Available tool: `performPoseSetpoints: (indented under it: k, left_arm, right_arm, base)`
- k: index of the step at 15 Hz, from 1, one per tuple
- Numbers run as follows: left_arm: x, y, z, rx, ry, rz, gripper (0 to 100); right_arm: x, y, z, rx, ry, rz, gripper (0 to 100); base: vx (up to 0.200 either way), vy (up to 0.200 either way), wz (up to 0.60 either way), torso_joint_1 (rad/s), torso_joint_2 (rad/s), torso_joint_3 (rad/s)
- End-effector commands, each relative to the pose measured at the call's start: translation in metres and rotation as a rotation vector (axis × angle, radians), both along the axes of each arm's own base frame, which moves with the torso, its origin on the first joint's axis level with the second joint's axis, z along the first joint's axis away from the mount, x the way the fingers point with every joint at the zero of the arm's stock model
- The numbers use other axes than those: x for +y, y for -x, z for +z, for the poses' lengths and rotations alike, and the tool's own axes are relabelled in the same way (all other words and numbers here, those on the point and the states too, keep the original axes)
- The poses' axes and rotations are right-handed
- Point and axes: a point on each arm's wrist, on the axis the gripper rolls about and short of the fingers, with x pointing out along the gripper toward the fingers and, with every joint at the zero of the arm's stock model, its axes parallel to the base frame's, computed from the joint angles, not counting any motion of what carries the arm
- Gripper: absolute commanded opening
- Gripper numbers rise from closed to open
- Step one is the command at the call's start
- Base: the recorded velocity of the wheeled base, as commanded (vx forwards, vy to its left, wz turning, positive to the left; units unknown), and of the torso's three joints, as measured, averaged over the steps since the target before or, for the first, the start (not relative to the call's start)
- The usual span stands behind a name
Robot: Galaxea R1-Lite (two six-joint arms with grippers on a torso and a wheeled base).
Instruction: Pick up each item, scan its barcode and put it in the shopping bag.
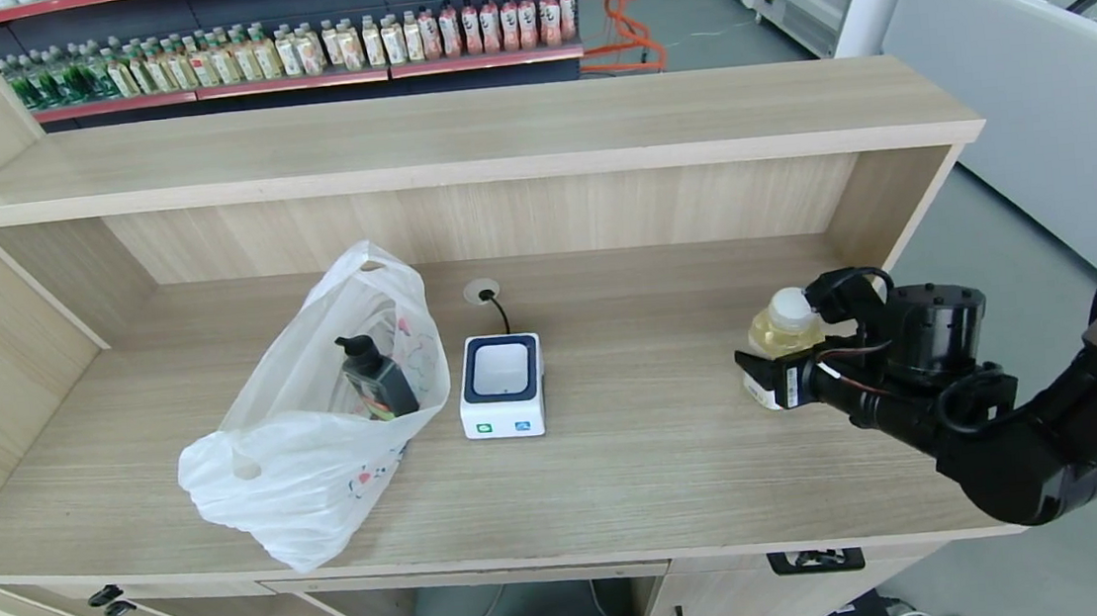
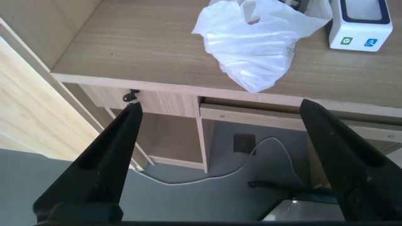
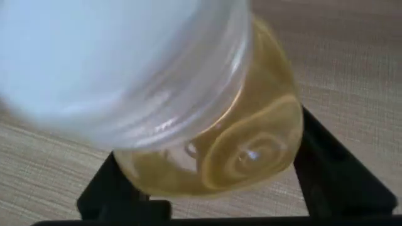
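A clear bottle of yellow liquid with a white cap stands upright at the right end of the wooden counter. My right gripper is closing around the bottle; its black fingers are on both sides of the bottle's body. The white barcode scanner sits mid-counter. Left of it, the white plastic shopping bag lies open with a dark pump bottle inside. My left gripper hangs open below the counter's front edge, short of the bag and scanner.
A raised shelf and side walls enclose the counter at the back and left. The scanner's cable runs to a hole at the back. Drawers and cabinets sit under the counter. Freezers stand to the right.
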Motion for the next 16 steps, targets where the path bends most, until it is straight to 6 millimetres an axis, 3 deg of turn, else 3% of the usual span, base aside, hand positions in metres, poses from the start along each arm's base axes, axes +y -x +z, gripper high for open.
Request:
performPoseSetpoints:
  k: [1, 6, 16]
  left_arm:
    - [0.0, 0.0, 0.0, 0.0, 0.0, 0.0, 100]
    - [0.0, 0.0, 0.0, 0.0, 0.0, 0.0, 100]
    - [0.0, 0.0, 0.0, 0.0, 0.0, 0.0, 100]
  right_arm:
    - [0.003, -0.007, 0.0, -0.013, -0.004, 0.01, 0]
    - [0.001, -0.009, -0.002, -0.011, -0.001, 0.029, 0]
    - [-0.003, -0.004, -0.03, -0.022, 0.044, 0.027, 0]
  base:
    - [0.0, 0.0, 0.0, 0.0, 0.0, 0.0]
    - [0.0, 0.0, 0.0, 0.0, 0.0, 0.0]
    - [0.0, 0.0, 0.0, 0.0, 0.0, 0.0]
